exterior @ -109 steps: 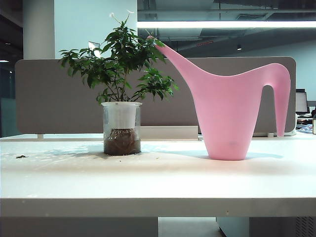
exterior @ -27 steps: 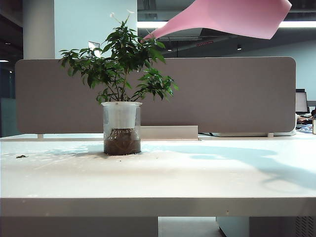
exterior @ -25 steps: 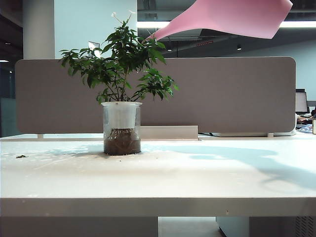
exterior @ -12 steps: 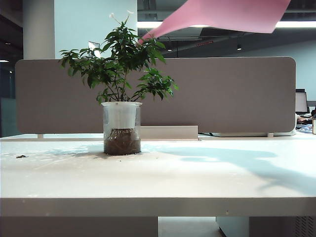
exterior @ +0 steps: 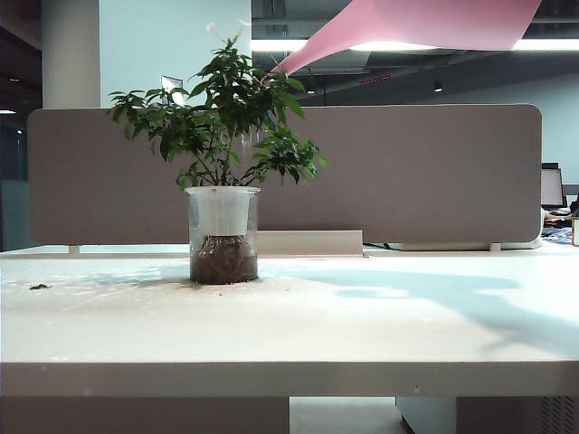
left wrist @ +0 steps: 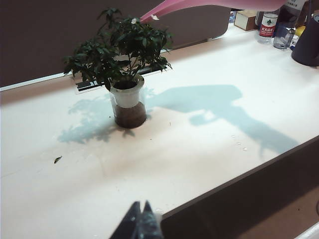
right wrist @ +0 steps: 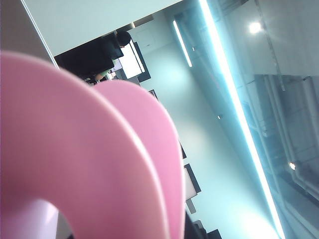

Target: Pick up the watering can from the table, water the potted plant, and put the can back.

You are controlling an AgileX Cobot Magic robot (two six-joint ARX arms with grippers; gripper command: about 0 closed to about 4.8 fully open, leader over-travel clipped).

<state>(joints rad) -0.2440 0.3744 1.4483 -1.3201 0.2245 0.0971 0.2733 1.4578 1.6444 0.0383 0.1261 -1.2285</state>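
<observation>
The pink watering can (exterior: 434, 23) hangs tilted at the top of the exterior view, its body cut off by the frame. Its spout tip (exterior: 273, 70) touches the top leaves of the potted plant (exterior: 222, 127), which stands in a clear jar (exterior: 223, 237) on the white table (exterior: 362, 325). The can (right wrist: 89, 164) fills the right wrist view, where my right gripper (right wrist: 149, 226) is shut on it and one dark finger (right wrist: 192, 228) shows beside it. My left gripper (left wrist: 141, 211) is shut and empty over the table's front edge, well short of the plant (left wrist: 122, 50).
A grey partition panel (exterior: 407, 172) runs along the back of the table. A box (left wrist: 245, 19), a clear bottle with a red label (left wrist: 269, 25) and a dark object (left wrist: 306, 42) sit at the far corner. A dirt speck (left wrist: 58, 159) lies near the plant.
The can stood on the table in the earliest frame; now it is in the air and tipped. Over the last second its body rose a little while the spout stayed at the leaves. The left arm is still.
</observation>
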